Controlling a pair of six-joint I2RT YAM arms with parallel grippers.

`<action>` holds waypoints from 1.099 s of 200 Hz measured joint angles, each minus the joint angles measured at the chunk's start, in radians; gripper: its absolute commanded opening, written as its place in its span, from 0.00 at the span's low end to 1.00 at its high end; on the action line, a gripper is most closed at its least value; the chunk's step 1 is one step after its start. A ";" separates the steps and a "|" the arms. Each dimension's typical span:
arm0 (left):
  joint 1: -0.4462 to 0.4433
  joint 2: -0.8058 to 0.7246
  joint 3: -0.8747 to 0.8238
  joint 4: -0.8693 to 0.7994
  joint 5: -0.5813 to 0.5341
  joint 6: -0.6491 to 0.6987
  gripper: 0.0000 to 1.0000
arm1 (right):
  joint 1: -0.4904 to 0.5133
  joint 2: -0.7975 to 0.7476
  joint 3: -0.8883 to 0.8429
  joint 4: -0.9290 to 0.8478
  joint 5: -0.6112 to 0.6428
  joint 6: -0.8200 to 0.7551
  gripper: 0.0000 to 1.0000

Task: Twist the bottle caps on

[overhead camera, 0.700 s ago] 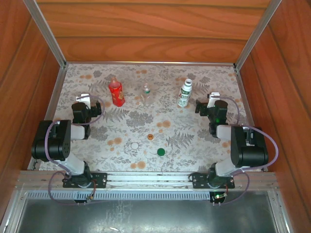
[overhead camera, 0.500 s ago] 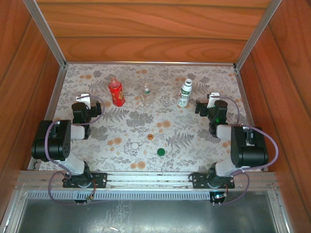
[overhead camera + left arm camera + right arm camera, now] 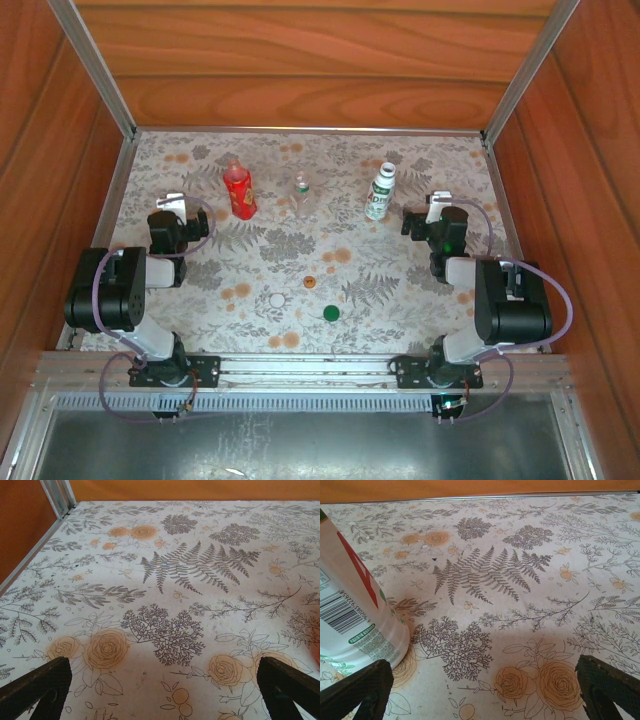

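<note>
A small red plastic bottle, a shorter clear bottle and a taller white bottle with a green-black label stood in a row on the far side of the flower-printed desk. A round white cap, a small orange cap and a flat green cap lay loose toward the near edge. The left gripper and right gripper gaped wide, holding nothing. The slim, smooth-walled bottles looked liable to topple under a careless nudge.

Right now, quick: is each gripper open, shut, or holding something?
Left gripper: open, holding nothing.
Right gripper: open, holding nothing; the white bottle stands ahead to its left, ungripped.
</note>
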 measured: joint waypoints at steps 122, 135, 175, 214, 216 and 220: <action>-0.029 -0.437 -0.085 -0.089 -0.063 -0.003 1.00 | 0.024 -0.326 0.000 -0.209 -0.006 -0.008 1.00; -0.056 -0.501 -0.082 -0.123 -0.056 0.007 1.00 | 0.056 -0.397 0.004 -0.268 -0.003 -0.010 1.00; -0.113 -0.530 -0.039 -0.189 0.101 0.031 1.00 | 0.206 -0.544 0.069 -0.445 0.000 -0.039 1.00; -0.126 -0.434 0.034 -0.208 0.301 0.032 1.00 | 0.393 -0.593 0.164 -0.547 -0.057 -0.084 1.00; -0.126 -0.430 0.037 -0.209 0.307 0.032 1.00 | 0.397 -0.593 0.166 -0.549 -0.058 -0.085 1.00; -0.126 -0.415 0.046 -0.211 0.322 0.033 1.00 | 0.418 -0.590 0.175 -0.557 -0.065 -0.091 1.00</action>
